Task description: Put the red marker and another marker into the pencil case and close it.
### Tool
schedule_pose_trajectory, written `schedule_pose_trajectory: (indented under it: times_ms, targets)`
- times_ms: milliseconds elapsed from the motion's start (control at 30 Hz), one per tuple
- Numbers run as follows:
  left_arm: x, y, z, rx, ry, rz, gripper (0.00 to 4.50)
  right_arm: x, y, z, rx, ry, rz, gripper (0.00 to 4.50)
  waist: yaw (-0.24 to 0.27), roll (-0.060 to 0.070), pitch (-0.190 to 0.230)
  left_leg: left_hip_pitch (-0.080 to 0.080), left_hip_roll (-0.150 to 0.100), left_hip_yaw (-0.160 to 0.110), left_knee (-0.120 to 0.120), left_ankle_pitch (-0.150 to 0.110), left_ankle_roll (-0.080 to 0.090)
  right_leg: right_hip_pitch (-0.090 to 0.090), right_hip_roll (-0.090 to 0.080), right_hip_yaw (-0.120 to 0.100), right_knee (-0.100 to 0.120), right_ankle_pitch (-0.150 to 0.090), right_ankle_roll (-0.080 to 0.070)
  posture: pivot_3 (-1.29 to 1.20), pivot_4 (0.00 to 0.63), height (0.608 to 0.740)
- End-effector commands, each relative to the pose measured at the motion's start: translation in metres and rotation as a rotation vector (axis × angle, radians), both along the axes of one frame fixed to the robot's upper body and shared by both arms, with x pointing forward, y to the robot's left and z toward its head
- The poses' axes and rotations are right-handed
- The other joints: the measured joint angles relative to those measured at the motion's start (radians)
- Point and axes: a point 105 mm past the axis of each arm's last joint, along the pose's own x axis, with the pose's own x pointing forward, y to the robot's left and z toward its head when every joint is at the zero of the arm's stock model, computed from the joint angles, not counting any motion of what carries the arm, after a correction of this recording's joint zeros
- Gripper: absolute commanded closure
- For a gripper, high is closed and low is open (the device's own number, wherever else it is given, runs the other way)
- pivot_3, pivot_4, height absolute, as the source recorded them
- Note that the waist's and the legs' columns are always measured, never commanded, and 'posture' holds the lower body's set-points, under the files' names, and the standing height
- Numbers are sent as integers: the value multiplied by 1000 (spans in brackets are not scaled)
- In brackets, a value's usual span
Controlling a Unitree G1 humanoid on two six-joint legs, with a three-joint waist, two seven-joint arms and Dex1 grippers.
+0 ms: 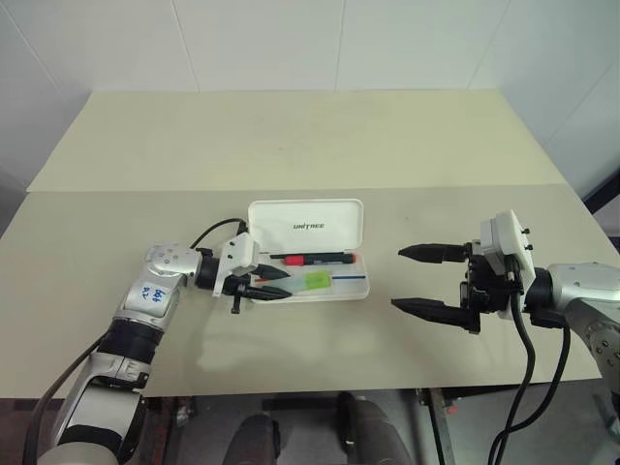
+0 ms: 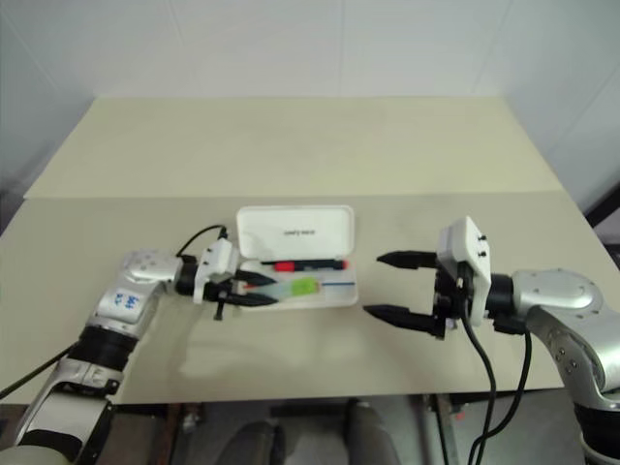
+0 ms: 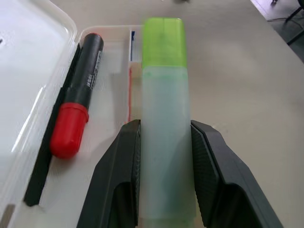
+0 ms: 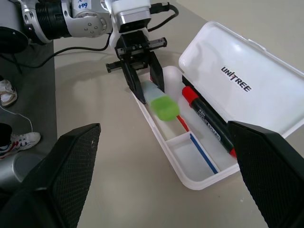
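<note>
left gripper (image 4: 145, 85) clamps the green highlighter (image 3: 164, 123) over the open pencil case (image 4: 228, 85), perhaps touching; red marker (image 3: 76, 114) inside; right gripper (image 1: 426, 281) wide open.

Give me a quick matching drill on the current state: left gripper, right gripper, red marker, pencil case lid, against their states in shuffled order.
Things:
1. left gripper
2. right gripper
3. red marker
4. pencil case lid

States:
A. lying in the case tray, along the hinge side
B. standing open behind the tray
C. shut on the green highlighter, over the tray
D. open, holding nothing, beside the case

Pairs: 1-C, 2-D, 3-A, 4-B
</note>
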Motion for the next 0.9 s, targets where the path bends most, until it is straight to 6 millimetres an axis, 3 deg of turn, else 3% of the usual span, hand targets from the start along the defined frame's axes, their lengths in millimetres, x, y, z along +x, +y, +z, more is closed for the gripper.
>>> schedule_pose_trajectory:
  times_ms: [33, 367, 667, 900]
  targets:
    - [2, -3, 5, 18, -34, -24, 3480, -5, 5, 9, 13, -51, 22, 0, 3, 0, 0, 0, 0, 0, 0, 0, 0, 0, 0, 0, 0, 0, 0, 0, 150, 740]
    - [0, -9, 14, -6, -35, -43, 23, -3, 6, 8, 16, -52, 19, 0, 18, 0, 0, 0, 0, 0, 0, 0, 0, 0, 0, 0, 0, 0, 0, 0, 150, 740]
    - [-16, -16, 42, -139, -49, -97, 23, -1, 6, 3, 21, -25, 17, 0, 19, 0, 0, -1, 0, 0, 0, 0, 0, 0, 0, 0, 0, 0, 0, 0, 150, 740]
    - [-27, -16, 67, -244, -113, -89, 23, 6, -14, -4, 26, 9, -91, 0, 18, 0, 0, 0, 0, 0, 0, 0, 0, 0, 0, 0, 0, 0, 0, 0, 150, 740]
